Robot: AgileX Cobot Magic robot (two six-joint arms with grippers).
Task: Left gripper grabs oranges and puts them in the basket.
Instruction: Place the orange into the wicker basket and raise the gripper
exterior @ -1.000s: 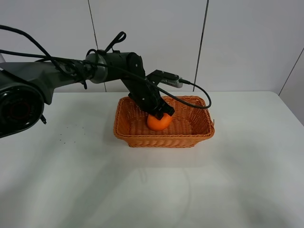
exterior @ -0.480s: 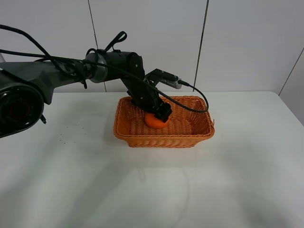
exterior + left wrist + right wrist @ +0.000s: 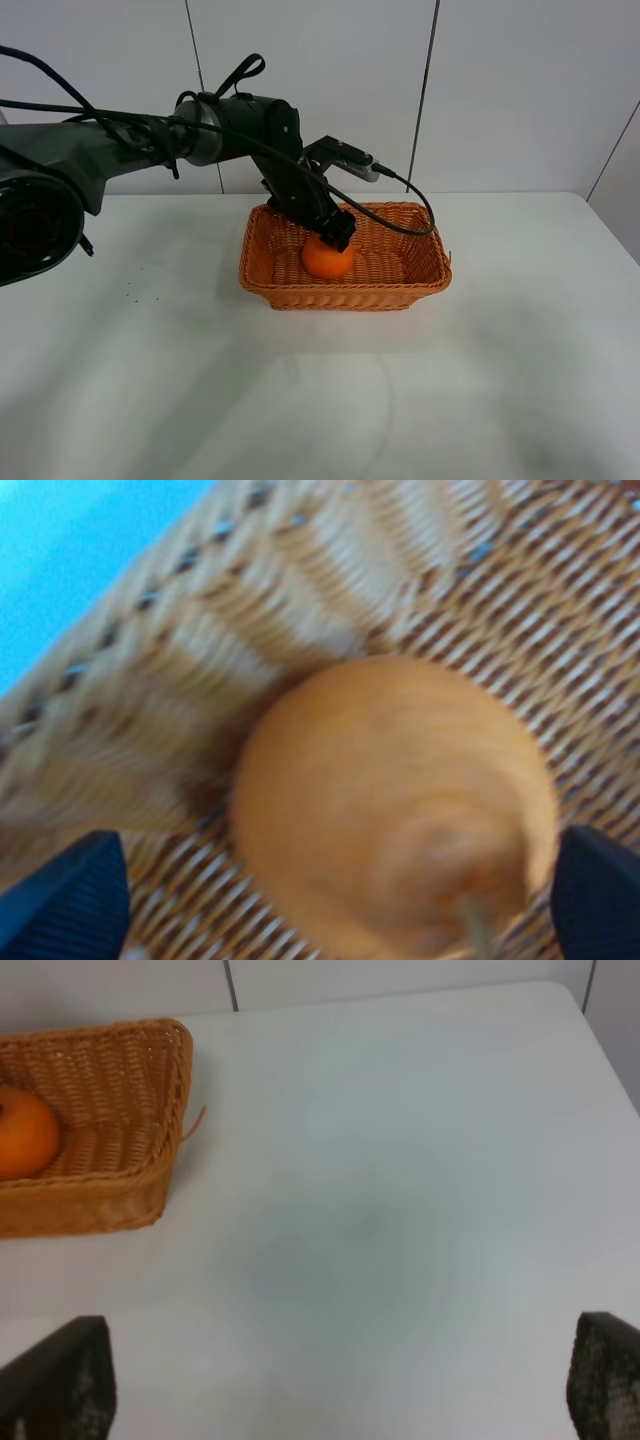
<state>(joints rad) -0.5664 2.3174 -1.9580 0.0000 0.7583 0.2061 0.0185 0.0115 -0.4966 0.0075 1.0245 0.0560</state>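
Observation:
The orange (image 3: 328, 259) lies on the floor of the wicker basket (image 3: 425, 275), left of its middle. My left gripper (image 3: 336, 229) hangs just above the fruit's far top side, with its jaws apart and off the fruit. In the left wrist view the orange (image 3: 390, 800) fills the space between the two black fingertips (image 3: 65, 890), which stand wide apart over the basket's weave (image 3: 300, 570); the left gripper (image 3: 332, 890) is open. My right gripper (image 3: 332, 1380) is open and empty over the bare white table; it does not show in the exterior view.
The basket (image 3: 100, 1200) with the orange (image 3: 25, 1132) shows at the edge of the right wrist view. The white table (image 3: 320, 390) spreads around the basket. A black cable (image 3: 405, 205) loops from the left arm over the basket's back rim. A white panelled wall stands behind.
My left gripper lowered the orange onto the basket floor, opened, and lifted slightly up and back. The orange now rests free in the basket.

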